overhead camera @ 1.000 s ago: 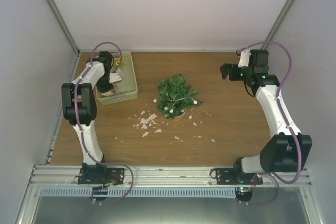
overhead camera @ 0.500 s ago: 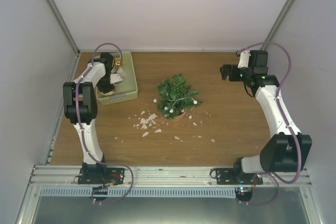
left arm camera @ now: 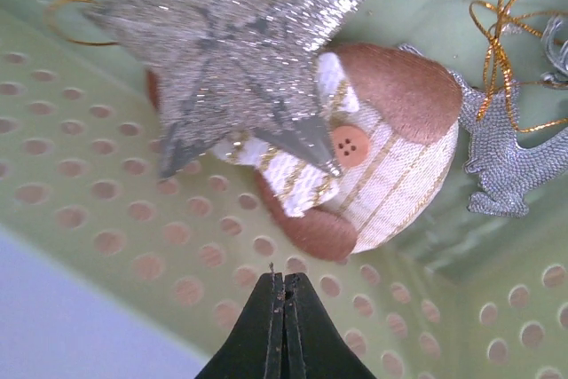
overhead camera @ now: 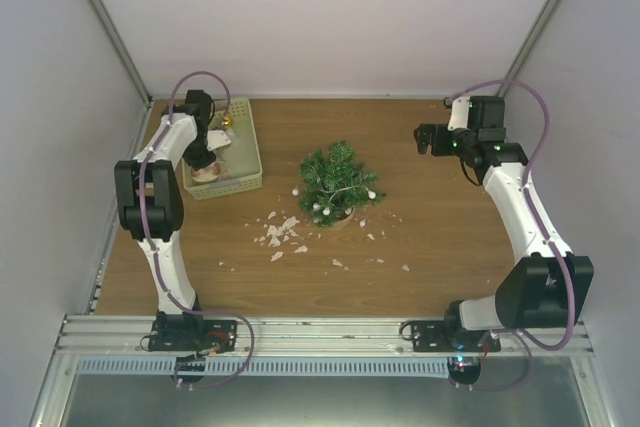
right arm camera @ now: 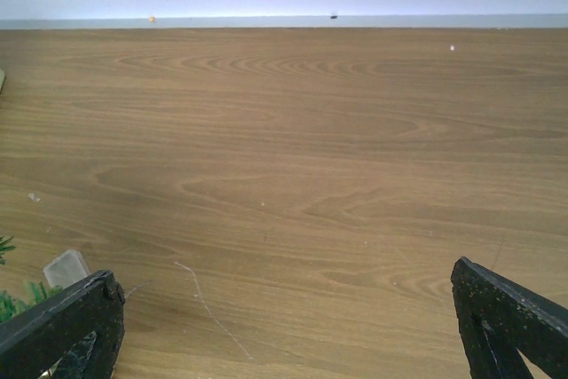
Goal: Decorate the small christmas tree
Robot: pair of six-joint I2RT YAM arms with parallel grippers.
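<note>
Your left claw (left arm camera: 282, 280): newly shut inside the basket (left arm camera: 80, 210), apparently empty; star ornament (left arm camera: 240, 51) ungrasped, tree (overhead camera: 337, 179) still waiting. Right claw (right arm camera: 284, 281): wide.

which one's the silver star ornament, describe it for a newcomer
At the wooden table's far left sits the pale green perforated plastic basket. In it, the silver glitter star overlaps a brown-and-white fabric ball. Unlike the silver glitter reindeer nearby, it has broad pointed arms.

Loads of open table (right arm camera: 293, 148) ahead of the right gripper (right arm camera: 286, 277), right up to the tree (overhead camera: 338, 183). The basket (left arm camera: 80, 184) is cramped though: a glitter star (left arm camera: 222, 51) and a stuffed ornament (left arm camera: 390, 157) crowd in just past the left gripper (left arm camera: 284, 286). White scraps (overhead camera: 283, 231) litter the tree's near side.
</note>
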